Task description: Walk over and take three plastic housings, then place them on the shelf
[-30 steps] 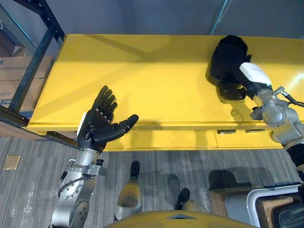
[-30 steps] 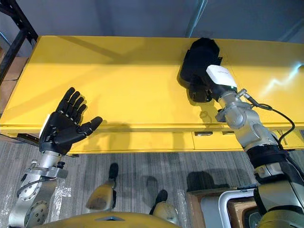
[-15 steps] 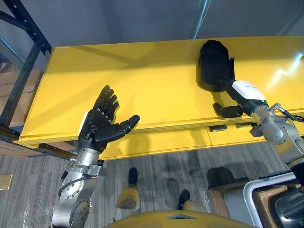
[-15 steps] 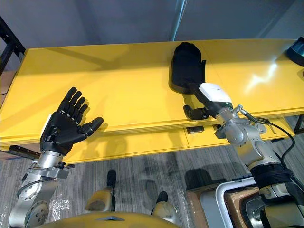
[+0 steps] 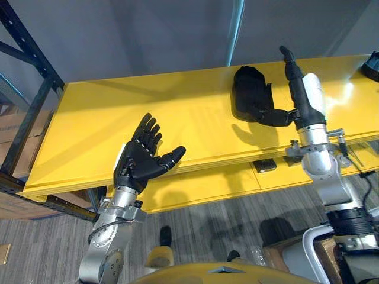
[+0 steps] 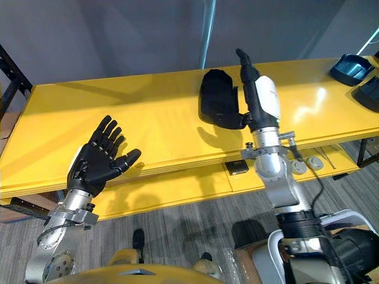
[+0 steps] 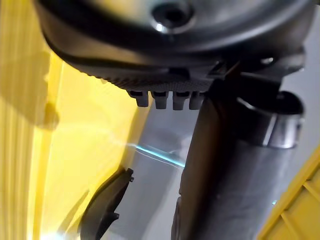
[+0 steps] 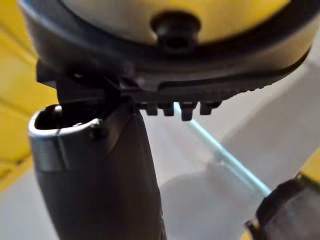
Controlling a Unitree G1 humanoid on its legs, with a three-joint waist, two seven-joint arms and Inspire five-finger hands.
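One black plastic housing (image 5: 247, 94) lies on the yellow counter (image 5: 177, 112), close to its back edge and a little right of the middle. The right hand (image 5: 309, 94) stands just beside it, on the side toward the counter's right end. Its fingers (image 5: 288, 59) are straight, pointing up past the back edge and gripping nothing. Its thumb (image 5: 273, 116) juts sideways toward the housing's near corner, and from where I stand I can't tell whether it touches. The left hand (image 5: 139, 165) hangs over the counter's front edge toward the left end, palm facing inward and fingers spread open and empty, well apart from the housing. Two more dark shells (image 6: 350, 68) sit at the counter's far right end. A black rack (image 5: 26, 65) stands off the left end, with cardboard boxes (image 5: 10, 124) behind its frame.
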